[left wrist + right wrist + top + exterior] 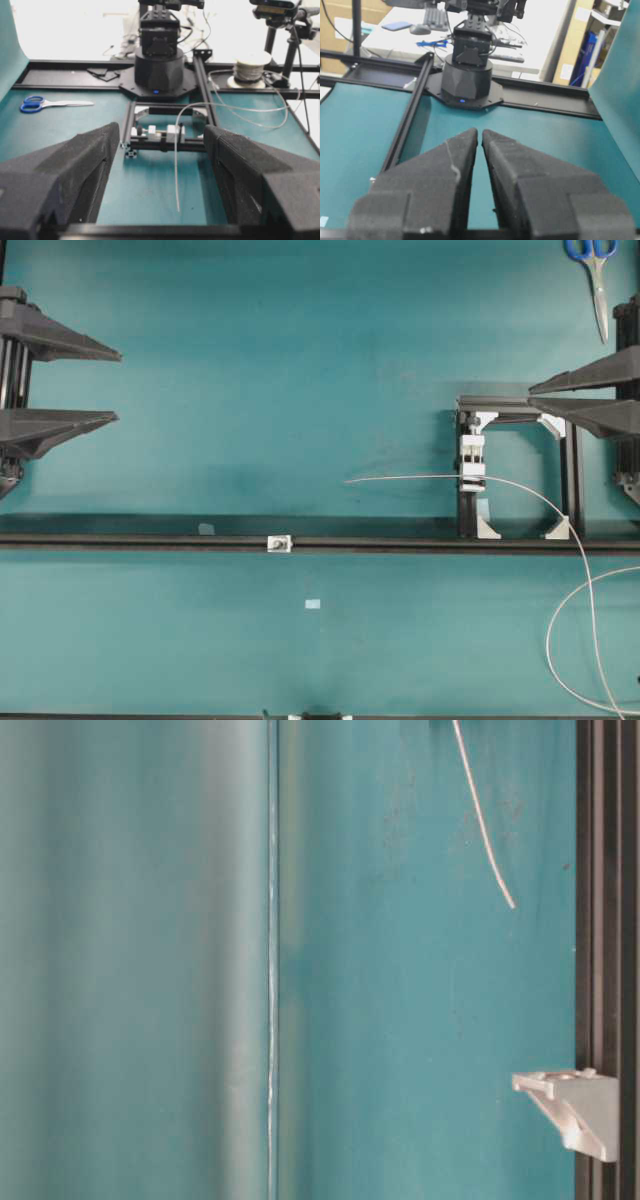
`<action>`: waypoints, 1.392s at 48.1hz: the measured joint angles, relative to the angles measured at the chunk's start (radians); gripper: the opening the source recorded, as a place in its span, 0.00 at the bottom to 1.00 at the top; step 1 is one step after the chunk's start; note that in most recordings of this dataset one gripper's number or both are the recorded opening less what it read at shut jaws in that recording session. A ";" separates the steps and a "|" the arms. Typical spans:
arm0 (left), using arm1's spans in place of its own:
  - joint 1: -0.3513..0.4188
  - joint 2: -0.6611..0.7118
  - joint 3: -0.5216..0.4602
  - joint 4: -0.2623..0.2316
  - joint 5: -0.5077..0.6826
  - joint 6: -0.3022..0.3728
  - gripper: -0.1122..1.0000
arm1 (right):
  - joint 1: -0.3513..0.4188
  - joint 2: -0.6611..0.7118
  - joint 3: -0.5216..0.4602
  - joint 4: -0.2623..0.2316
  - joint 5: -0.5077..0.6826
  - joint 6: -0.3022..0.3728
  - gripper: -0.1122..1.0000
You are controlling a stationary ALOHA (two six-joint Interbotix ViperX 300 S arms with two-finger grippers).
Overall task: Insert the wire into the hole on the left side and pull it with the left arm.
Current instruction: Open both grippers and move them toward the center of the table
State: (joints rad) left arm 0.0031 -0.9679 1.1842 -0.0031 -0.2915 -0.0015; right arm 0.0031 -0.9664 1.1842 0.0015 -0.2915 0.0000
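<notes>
Resting apart from everything, the left fingers (pixel 112 386) gape wide and the right fingers (pixel 534 398) nearly touch, both empty, so the wire (pixel 400 479), clamped right of centre, may buckle or miss the hole (pixel 278 542) on the rail.

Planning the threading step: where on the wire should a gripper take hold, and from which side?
Grip the wire on its straight free stretch, behind the tip and left of the white clamp. Come from above, fingers across it: that part runs stiff and level, unobstructed.
</notes>
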 measured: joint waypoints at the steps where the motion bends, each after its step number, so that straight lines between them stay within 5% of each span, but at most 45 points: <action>1: 0.000 0.000 0.000 0.000 0.002 0.000 0.32 | -0.002 0.000 0.000 0.000 0.002 0.003 0.32; 11: 0.000 0.017 0.005 -0.029 -0.009 0.005 0.04 | -0.015 0.023 0.012 0.020 -0.003 0.041 0.05; 21: 0.000 0.083 0.005 -0.029 -0.037 0.003 0.03 | -0.020 0.074 0.014 0.023 -0.003 0.083 0.03; 31: 0.000 0.186 0.005 -0.031 -0.092 -0.002 0.24 | -0.021 0.127 0.014 0.023 -0.017 0.110 0.08; 36: 0.000 0.209 0.021 -0.031 -0.132 0.000 0.44 | -0.021 0.156 0.021 0.023 -0.029 0.140 0.23; 42: 0.000 0.233 0.046 -0.031 -0.173 0.002 0.47 | -0.021 0.201 0.037 0.023 -0.052 0.169 0.44; 62: 0.000 0.423 0.067 -0.032 -0.273 0.002 0.78 | -0.015 0.442 0.044 0.021 -0.183 0.235 0.50; 67: 0.003 0.491 0.058 -0.032 -0.299 0.002 0.78 | -0.009 0.506 0.021 0.020 -0.184 0.256 0.55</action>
State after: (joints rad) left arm 0.0061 -0.4771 1.2425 -0.0353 -0.5906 0.0000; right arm -0.0061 -0.4602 1.2057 0.0215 -0.4755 0.2562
